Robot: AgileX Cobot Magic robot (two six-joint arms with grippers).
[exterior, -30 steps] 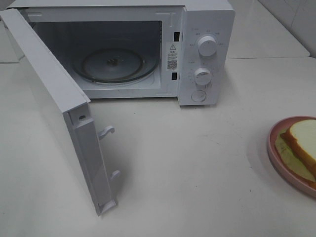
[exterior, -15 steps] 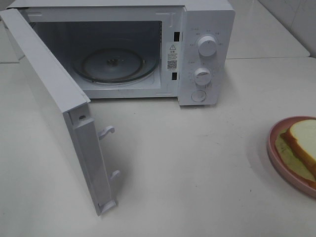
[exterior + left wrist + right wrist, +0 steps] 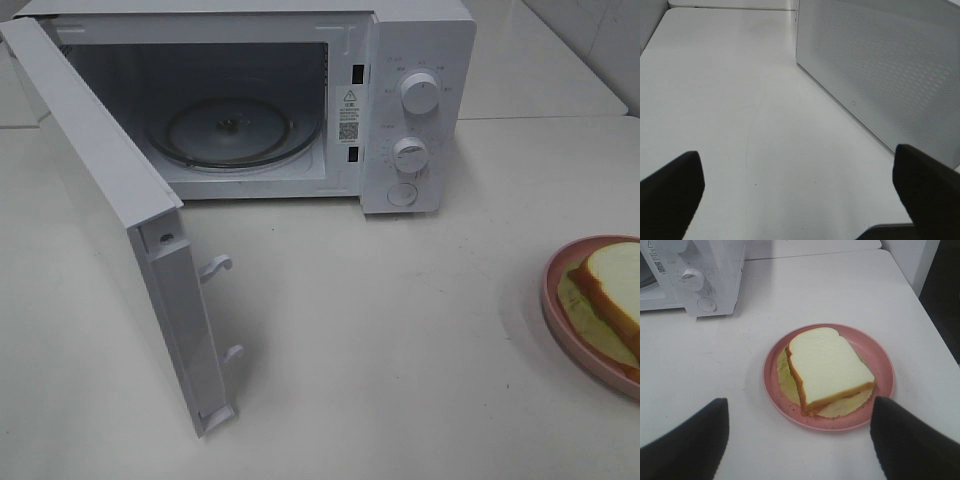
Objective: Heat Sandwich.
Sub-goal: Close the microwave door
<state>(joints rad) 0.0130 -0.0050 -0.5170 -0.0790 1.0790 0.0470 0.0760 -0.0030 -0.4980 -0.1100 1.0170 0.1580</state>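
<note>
Sandwich (image 3: 827, 367) is seen on a pink plate (image 3: 880, 357); microwave (image 3: 415, 110) door (image 3: 120, 220) is swung open; both grippers' (image 3: 797, 440) jaws are spread wide, empty.

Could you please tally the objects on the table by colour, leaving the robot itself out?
White: 1, the microwave, door open.
Pink: 1, the round plate.
White and tan: 1, the sandwich lying on that plate.
Total: 3.

Warning-triangle sticker (image 3: 349, 97) and QR code label (image 3: 348, 130) on microwave (image 3: 420, 60) front frame beside cavity; print too small to read. Dial markings illegible.
</note>
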